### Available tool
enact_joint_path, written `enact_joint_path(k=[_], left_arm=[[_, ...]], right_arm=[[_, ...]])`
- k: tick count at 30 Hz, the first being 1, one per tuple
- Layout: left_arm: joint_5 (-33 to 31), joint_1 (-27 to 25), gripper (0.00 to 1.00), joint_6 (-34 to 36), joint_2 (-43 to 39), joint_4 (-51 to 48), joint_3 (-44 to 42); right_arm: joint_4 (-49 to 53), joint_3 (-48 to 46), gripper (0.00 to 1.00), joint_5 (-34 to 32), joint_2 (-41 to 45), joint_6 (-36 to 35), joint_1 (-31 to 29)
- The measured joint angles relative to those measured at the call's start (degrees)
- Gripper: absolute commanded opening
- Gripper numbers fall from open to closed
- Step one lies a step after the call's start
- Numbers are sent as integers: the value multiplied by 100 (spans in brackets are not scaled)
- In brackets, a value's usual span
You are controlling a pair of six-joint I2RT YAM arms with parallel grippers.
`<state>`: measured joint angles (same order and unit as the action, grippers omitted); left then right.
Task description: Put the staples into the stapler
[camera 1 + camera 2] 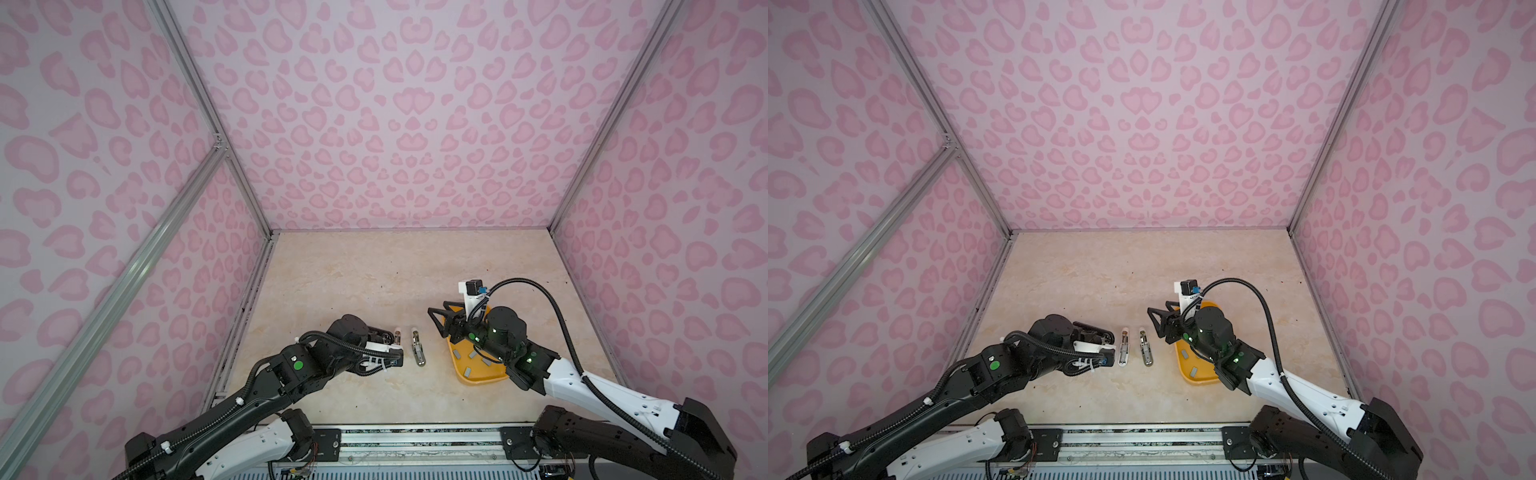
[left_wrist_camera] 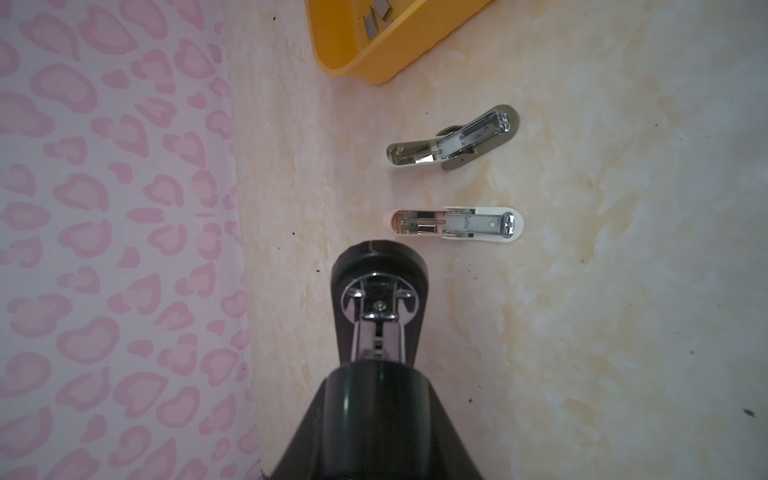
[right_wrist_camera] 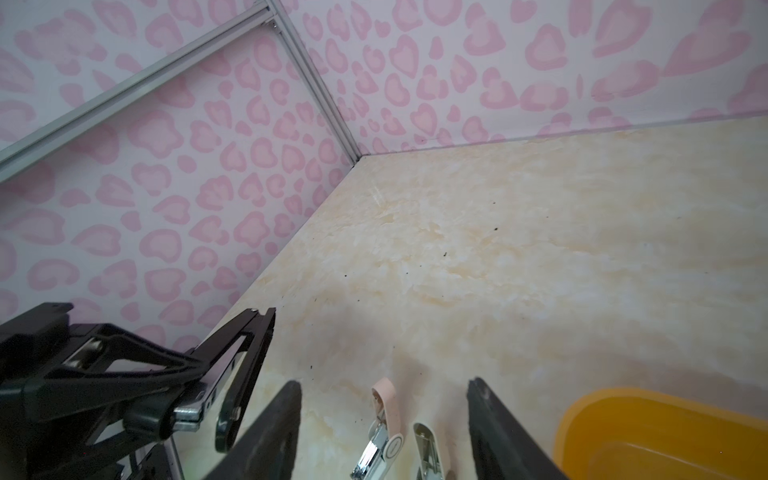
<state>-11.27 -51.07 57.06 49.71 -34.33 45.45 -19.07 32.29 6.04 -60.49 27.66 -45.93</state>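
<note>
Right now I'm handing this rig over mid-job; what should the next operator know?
Left claw: shut on the open black stapler.
Right claw: open, empty, hovering between the yellow tray and the grey stapler.
Staples: loose in the yellow tray.
Grey stapler and white stapler: lying open on the table.
Done: staplers opened.
Left: pick a strip, seat it, close.

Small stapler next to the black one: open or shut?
Open. The small stapler lies unfolded flat, its metal magazine exposed in the left wrist view.
</note>
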Motion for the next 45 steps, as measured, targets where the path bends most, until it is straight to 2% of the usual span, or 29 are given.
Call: enact_joint_path(k=[6, 14, 21, 29, 34, 39, 42, 45], left_arm=[[509, 2, 4, 11, -822, 424, -566], [719, 11, 4, 197, -1781, 695, -1176], [728, 13, 4, 297, -2068, 955, -1482], [573, 37, 4, 249, -2236, 1202, -1641], [494, 39, 4, 149, -2218, 1209, -1641], [452, 46, 4, 4, -2048, 1207, -1604], [426, 48, 4, -72, -1878, 1209, -1523], [378, 55, 4, -151, -1797, 1211, -1513]], right_arm=[[-238, 175, 59, 87, -546, -26, -380], [-903, 166, 59, 369, -909, 219, -811], [-1543, -61, 60, 251, -955, 417, -1351], [-1993, 28, 58, 15, -1432, 529, -1871], [-2050, 33, 53, -330, -1674, 693, -1882], [-2094, 162, 43, -455, -1978, 804, -1829], [-2197, 177, 33, -457, -2127, 883, -1792], [-2393, 177, 18, -365, -2258, 981, -1731]])
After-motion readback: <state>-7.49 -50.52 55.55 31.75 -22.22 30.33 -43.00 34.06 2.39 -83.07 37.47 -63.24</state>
